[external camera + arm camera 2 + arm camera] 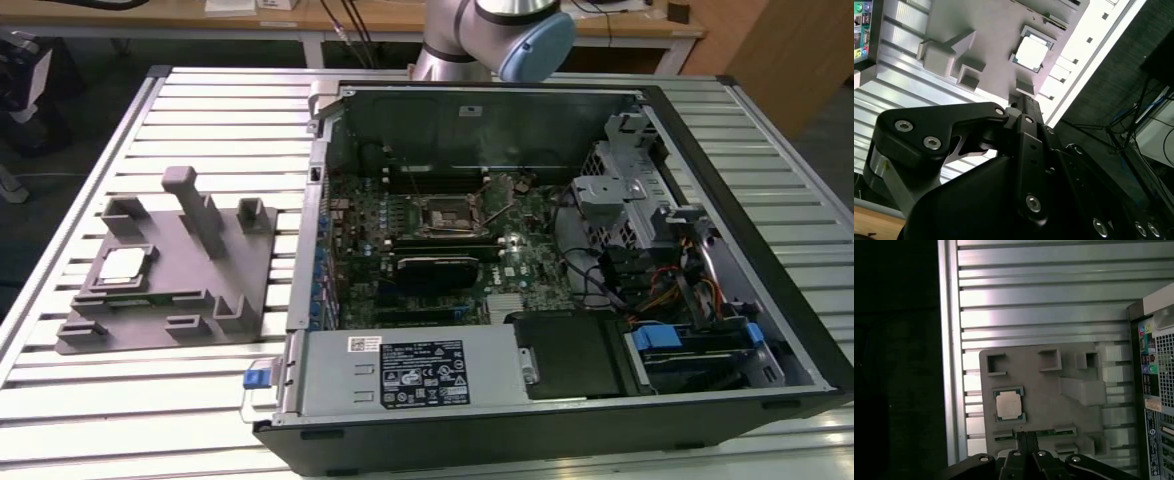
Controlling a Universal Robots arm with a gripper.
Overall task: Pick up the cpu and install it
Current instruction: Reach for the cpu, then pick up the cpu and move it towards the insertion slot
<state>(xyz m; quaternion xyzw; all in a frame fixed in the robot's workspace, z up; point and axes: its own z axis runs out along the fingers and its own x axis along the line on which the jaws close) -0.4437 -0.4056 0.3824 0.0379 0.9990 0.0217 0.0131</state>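
Observation:
The cpu (122, 265) is a small square chip with a pale silver top. It lies flat in a recess of the grey fixture plate (174, 300), on the slatted table at the exterior view's left. Both wrist views look down on the cpu (1008, 405) (1032, 52) from well above. My gripper (1025, 436) (1023, 103) hangs over the plate's edge, a short way from the chip and not touching it. Its two dark fingers are pressed together, shut on nothing. The black socket frame (441, 212) sits in the middle of the motherboard inside the open computer case (787, 330).
Upright posts (200, 210) rise from the fixture plate beside the cpu. The case holds a power supply (400, 370), drive cages and cables (667, 290). The arm's joint (514, 30) is behind the case. The table edge (946, 365) drops to a dark floor.

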